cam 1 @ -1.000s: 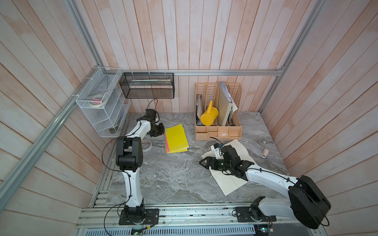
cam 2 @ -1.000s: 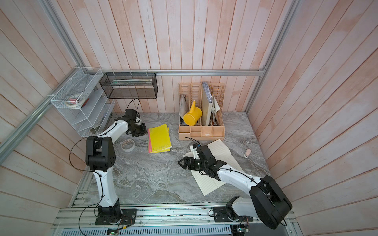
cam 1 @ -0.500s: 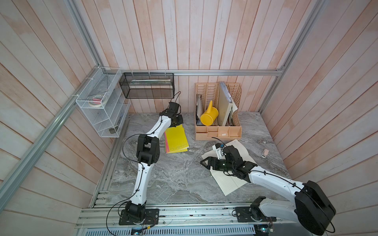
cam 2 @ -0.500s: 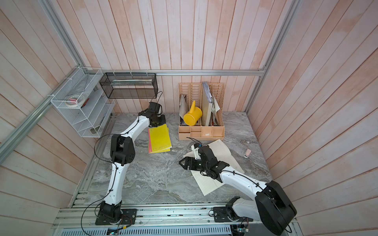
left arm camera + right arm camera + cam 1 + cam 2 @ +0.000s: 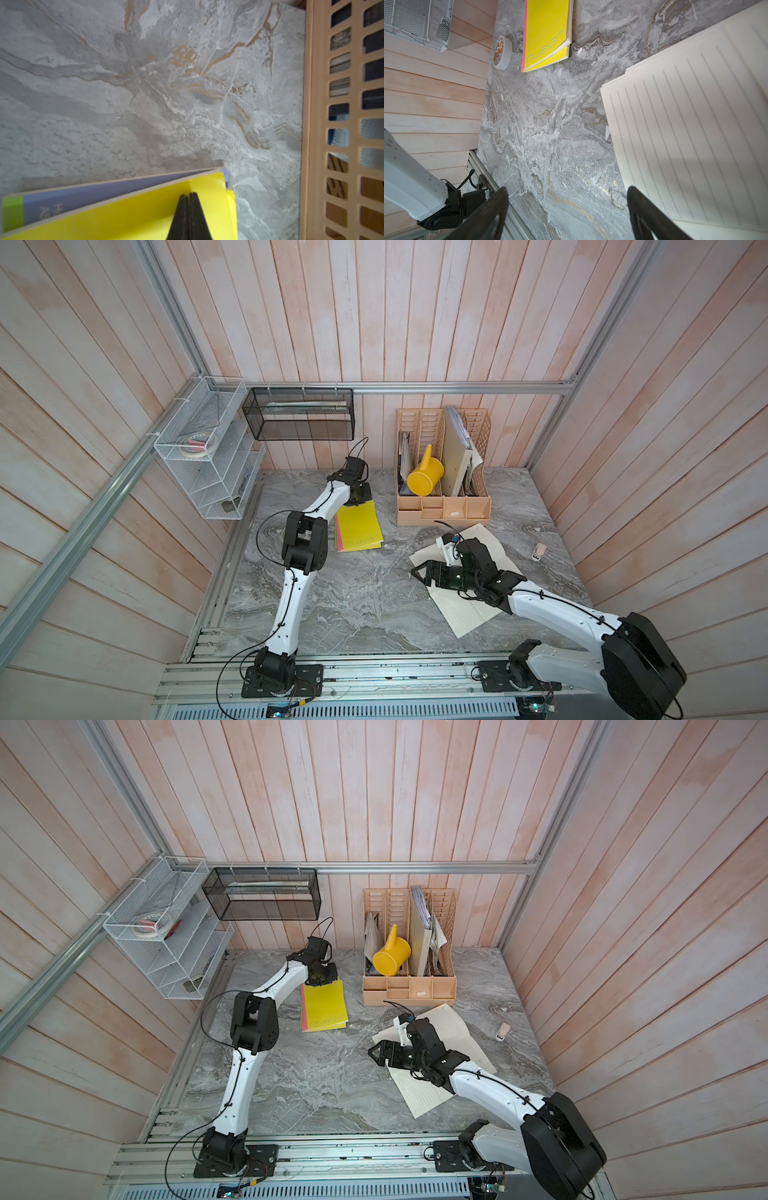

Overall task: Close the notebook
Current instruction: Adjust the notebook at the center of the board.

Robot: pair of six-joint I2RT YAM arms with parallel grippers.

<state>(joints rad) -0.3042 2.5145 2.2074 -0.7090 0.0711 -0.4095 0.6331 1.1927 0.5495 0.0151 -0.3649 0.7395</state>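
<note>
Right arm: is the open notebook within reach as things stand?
Probably yes. The right pincer hangs open just above the edge of the open notebook, one finger over its lined page. The left pincer is shut far off at the yellow notebook, so nothing looks in the way.

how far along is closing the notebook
Done: nothing yet; the lined notebook lies open, pages up. In hand: the right gripper hangs open at its edge, holding nothing; the left gripper is shut, tips at the yellow book's corner. Left: catch one half and fold it over onto the other.
</note>
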